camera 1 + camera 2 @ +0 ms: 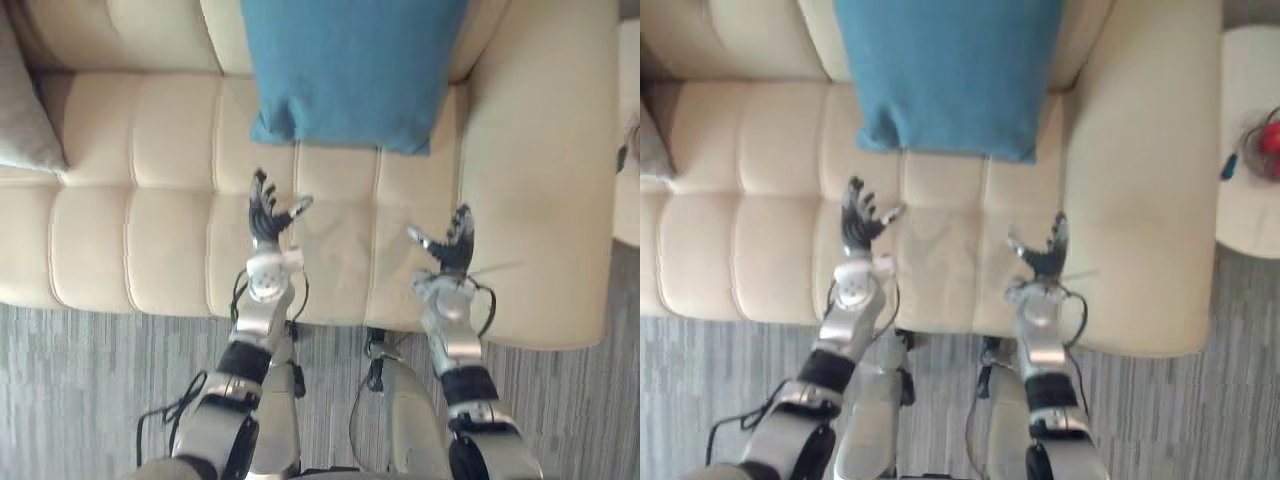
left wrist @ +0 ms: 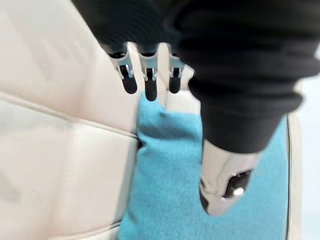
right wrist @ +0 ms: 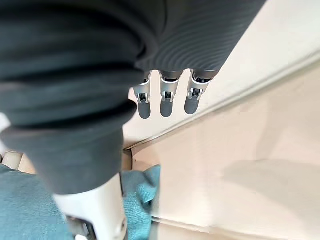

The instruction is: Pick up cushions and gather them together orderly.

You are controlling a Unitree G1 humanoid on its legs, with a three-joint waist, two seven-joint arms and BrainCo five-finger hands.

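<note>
My left hand (image 1: 266, 222) and right hand (image 1: 450, 250) hover, fingers spread, above the cream tufted leather sofa (image 1: 140, 220), near the teal square fabric cushion (image 1: 350, 70); the right eye view adds a round white table (image 1: 1242, 228).

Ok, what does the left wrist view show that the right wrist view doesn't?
Left wrist view: the left hand, fingers straight, above a broad stretch of the blue cushion. Right wrist view: the right hand, fingers straight, above bare cream sofa, with just a corner of that cushion beside it. Both: the blue cushion and the sofa.
</note>
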